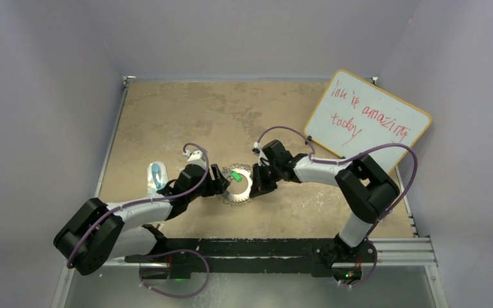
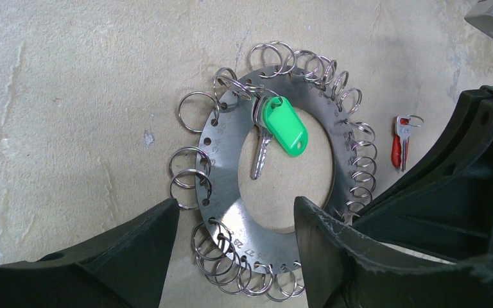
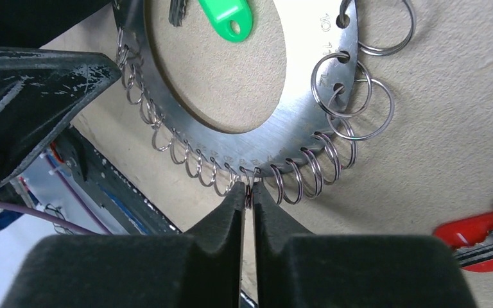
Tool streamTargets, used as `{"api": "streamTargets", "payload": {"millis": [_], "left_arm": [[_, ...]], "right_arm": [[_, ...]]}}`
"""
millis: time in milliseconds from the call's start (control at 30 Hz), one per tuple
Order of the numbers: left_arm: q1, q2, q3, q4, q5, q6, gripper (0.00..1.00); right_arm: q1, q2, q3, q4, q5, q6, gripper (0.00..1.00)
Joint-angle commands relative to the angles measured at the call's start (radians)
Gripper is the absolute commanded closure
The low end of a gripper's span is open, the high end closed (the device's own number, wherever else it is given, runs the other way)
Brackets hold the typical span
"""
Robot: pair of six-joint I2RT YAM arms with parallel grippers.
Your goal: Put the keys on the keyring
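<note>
At the left of the bench [image 1: 167, 115] lies a clear bluish plastic piece [image 1: 156, 176]. Beside it, the left hand [image 2: 236, 212] holds its fingers wide apart, straddling the near edge of the keyring [image 2: 228, 154] without closing on it. The keyring lies flat in the middle of the bench. The green key [image 2: 276, 128] rests across its open centre, with its top at a loop on the rim. The right hand [image 3: 248, 192] has its fingers almost together, pinching one of the keyring's small rim loops. The red key [image 2: 399, 144] lies on the bench just beside the keyring, not touching it. A whiteboard [image 1: 367, 119] sits tilted at the far right.
</note>
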Motion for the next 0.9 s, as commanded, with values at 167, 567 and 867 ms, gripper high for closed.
{"api": "streamTargets", "payload": {"millis": [167, 567, 867], "left_arm": [[0.0, -0.016, 0.017, -0.019, -0.002, 0.025, 0.36], [0.0, -0.033, 0.032, -0.029, -0.005, 0.047, 0.36], [0.0, -0.04, 0.041, -0.029, -0.01, 0.058, 0.35]], "right_arm": [[0.003, -0.046, 0.064, -0.069, 0.073, -0.061, 0.92], [0.003, -0.025, 0.083, -0.105, 0.098, -0.119, 0.78], [0.003, -0.053, 0.076, -0.139, 0.116, -0.133, 0.79]]}}
